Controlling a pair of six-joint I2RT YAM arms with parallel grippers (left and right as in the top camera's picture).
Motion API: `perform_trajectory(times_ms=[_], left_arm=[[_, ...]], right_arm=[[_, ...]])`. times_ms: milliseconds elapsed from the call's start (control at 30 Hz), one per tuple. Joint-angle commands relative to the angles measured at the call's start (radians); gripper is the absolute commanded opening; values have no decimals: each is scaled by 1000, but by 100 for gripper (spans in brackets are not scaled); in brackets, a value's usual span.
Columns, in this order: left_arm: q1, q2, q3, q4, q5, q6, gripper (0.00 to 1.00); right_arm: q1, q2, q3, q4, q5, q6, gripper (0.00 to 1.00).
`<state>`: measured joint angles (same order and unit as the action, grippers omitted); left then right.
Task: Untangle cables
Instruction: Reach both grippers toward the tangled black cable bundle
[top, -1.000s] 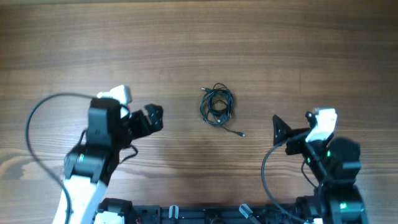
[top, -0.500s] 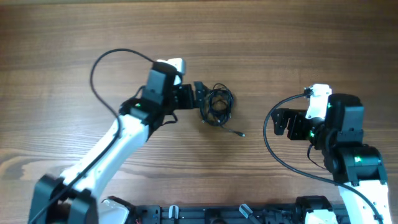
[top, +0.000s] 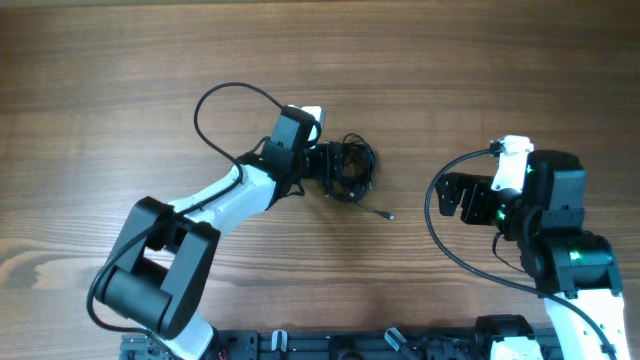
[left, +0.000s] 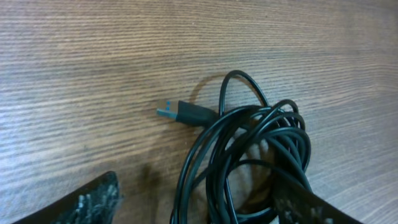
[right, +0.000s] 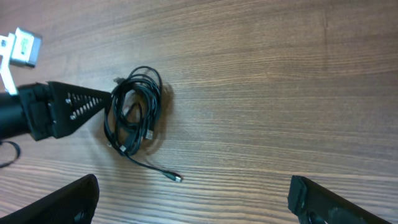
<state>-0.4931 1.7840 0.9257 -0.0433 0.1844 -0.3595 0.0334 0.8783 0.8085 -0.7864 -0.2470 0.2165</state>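
— Where do the cables (top: 349, 168) lie?

— In one small tight coil near the middle of the table (top: 500, 60), far from every edge in view. The left hand (top: 332, 162) is down at the coil's left side, closing, one finger on either side of several strands. It grips nothing yet.

— And the right hand (top: 455, 197)?

— Spread wide and empty, well off toward the right edge, facing the coil.

— So what makes a good grasp here?

— Probably fewer strands. With the whole bundle pinched, the knot simply travels with the hand. The left wrist view shows a blue-tipped plug (left: 180, 112) poking out of the coil's rim. Taking that end, or one outer loop, should let the rest pay out. The loose tail (top: 385, 213) trailing toward the near edge would suit the right hand.

— Is there room to pull?

— Plenty. Bare wood lies on all sides, most of it toward the far edge. Drawing the two ends apart, left and right, keeps the arms from crossing.
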Motion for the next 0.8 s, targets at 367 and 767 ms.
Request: perform_trajectory(times_ms=[367,767], left_arm=[[-79,71,11,40,-79,12,55],[-91,-67,11,-78,4,-42,4]], right_arm=[[-5,4,26,15,-69,82,100],[-5,121,14,26,-129,71,100]])
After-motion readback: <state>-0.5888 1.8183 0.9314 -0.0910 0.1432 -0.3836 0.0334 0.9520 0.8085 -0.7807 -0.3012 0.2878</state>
